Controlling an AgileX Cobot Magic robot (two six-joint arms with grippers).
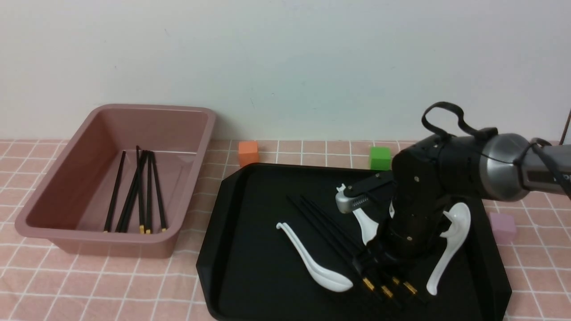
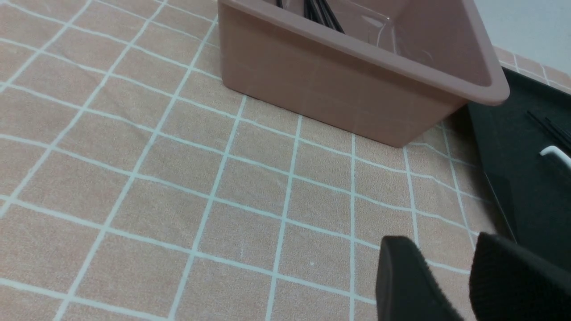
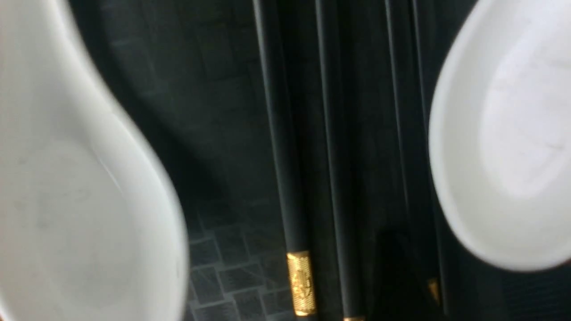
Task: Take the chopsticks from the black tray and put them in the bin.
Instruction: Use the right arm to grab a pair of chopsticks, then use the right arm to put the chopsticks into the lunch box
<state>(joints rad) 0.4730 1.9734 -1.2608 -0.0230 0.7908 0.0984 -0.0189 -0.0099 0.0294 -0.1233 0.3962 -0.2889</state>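
You are working inside the black tray [image 1: 250, 276], and the room there is tight. Three white spoons are crowding the chopsticks [image 1: 321, 223] on the tray floor. The left spoon [image 1: 312, 261] is lying just beside them, the middle spoon [image 1: 366, 227] is showing partly from under the right arm, and the right spoon [image 1: 450, 240] is lying toward the tray's right rim. In the right wrist view, two spoon bowls are flanking the sticks closely.

The right gripper [image 1: 374, 266] is hanging low over the sticks near their gold bands, with its jaws partly open. You cannot tell whether a finger is touching a stick.

The tray floor between the left spoon and the tray's left rim is giving you open room. An orange cube [image 1: 248, 153] and a green cube [image 1: 380, 157] are standing behind the far rim, and a lilac cube [image 1: 502, 226] is sitting off the right rim.

The chopsticks are lying flat and side by side on a diagonal axis. Their thin tips are pointing toward the tray's far-left corner and their banded ends toward its near rim.

The bin [image 1: 151, 108] is standing just left of the tray, with other chopsticks lying lengthwise in it. The left gripper [image 2: 439, 249] is hovering over the checked cloth [image 2: 178, 178] near the tray's near-left corner, with its jaws slightly apart and holding nothing.
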